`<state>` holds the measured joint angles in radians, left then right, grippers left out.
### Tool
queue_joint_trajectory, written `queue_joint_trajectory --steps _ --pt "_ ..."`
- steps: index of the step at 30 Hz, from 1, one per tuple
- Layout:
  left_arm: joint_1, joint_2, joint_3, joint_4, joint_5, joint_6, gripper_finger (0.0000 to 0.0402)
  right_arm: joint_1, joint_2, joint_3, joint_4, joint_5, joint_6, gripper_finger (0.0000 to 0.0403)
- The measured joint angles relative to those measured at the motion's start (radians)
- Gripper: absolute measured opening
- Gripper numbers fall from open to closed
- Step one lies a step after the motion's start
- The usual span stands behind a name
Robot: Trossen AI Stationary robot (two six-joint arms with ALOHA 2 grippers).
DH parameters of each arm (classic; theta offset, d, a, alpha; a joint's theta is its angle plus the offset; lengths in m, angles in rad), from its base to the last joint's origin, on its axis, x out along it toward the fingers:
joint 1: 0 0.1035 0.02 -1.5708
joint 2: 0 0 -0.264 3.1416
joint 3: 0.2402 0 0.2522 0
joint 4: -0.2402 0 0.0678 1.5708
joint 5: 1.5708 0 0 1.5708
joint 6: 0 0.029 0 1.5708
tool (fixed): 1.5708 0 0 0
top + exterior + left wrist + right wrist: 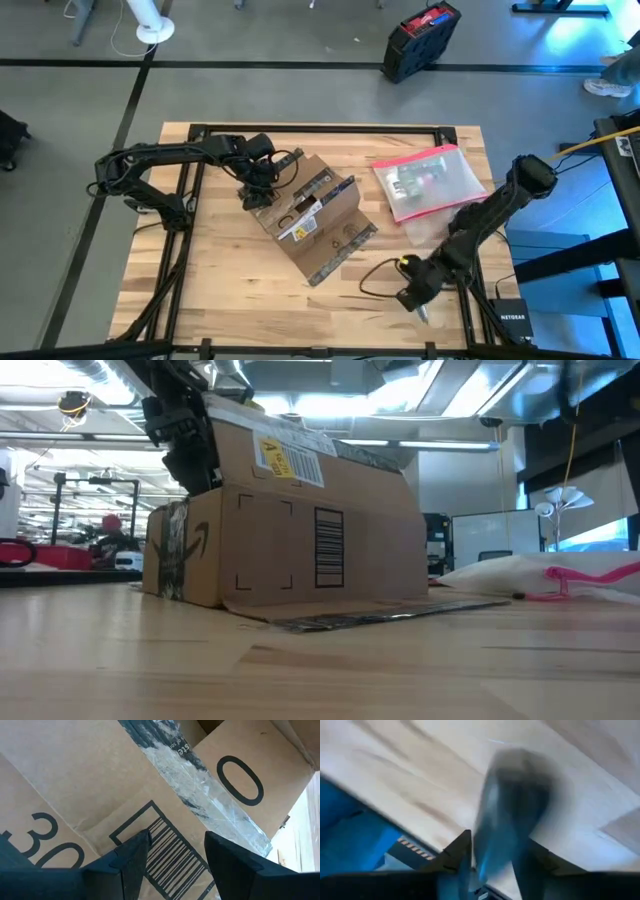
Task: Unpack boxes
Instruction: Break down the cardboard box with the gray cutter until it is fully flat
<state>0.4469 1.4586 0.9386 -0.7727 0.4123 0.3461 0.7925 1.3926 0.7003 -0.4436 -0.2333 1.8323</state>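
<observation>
While left gripper (pixel 258 190) stands apart over box (pixel 315 215), right gripper (pixel 420 305) unclear near table edge (pixel 300 340).

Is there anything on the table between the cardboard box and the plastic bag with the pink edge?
No. In the high view, only bare wooden table shows between the cardboard box and the plastic bag.

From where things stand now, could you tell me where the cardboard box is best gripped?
Probably the raised top flap of the cardboard box, approached from above on the left gripper side: that thin upright edge fits between fingers; the body looks too wide.
</observation>
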Motion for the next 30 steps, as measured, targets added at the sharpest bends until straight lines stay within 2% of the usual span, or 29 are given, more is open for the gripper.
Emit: queue_joint_trajectory --steps 5,13,15,17,20,22,25,27,30 --pt "0.0 0.0 0.0 0.0 0.002 0.01 0.0191 0.053 -0.001 -0.091 0.051 -0.004 0.148 0.014" --pt "0.0 0.0 0.0 -0.001 0.004 0.007 0.0191 0.059 -0.043 -0.069 -0.031 -0.029 0.184 0.0142" --pt "0.0 0.0 0.001 -0.002 0.004 0.003 0.0191 0.058 -0.066 -0.032 -0.092 0.005 0.178 0.0142" --pt "0.0 0.0 0.001 -0.003 0.004 0.001 0.0191 0.057 -0.096 0.01 -0.153 0.1 0.134 0.0142" --pt "0.0 -0.001 0.001 -0.003 0.005 0.003 0.0191 0.038 -0.137 0.103 -0.232 0.319 -0.025 0.0142" --pt "0.0 -0.001 0.001 -0.004 0.006 0.021 0.0191 0.006 -0.146 0.179 -0.3 0.482 -0.218 0.0142" --pt "-0.002 -0.001 0.001 -0.005 0.006 0.047 0.0191 -0.085 -0.147 0.301 -0.433 0.663 -0.487 0.0143" --pt "-0.002 -0.001 0.001 -0.006 0.006 0.051 0.0191 -0.177 -0.147 0.366 -0.498 0.731 -0.657 0.0143" --pt "-0.002 -0.001 0.001 -0.005 0.006 0.05 0.0191 -0.352 -0.147 0.44 -0.519 0.757 -0.93 0.0143"
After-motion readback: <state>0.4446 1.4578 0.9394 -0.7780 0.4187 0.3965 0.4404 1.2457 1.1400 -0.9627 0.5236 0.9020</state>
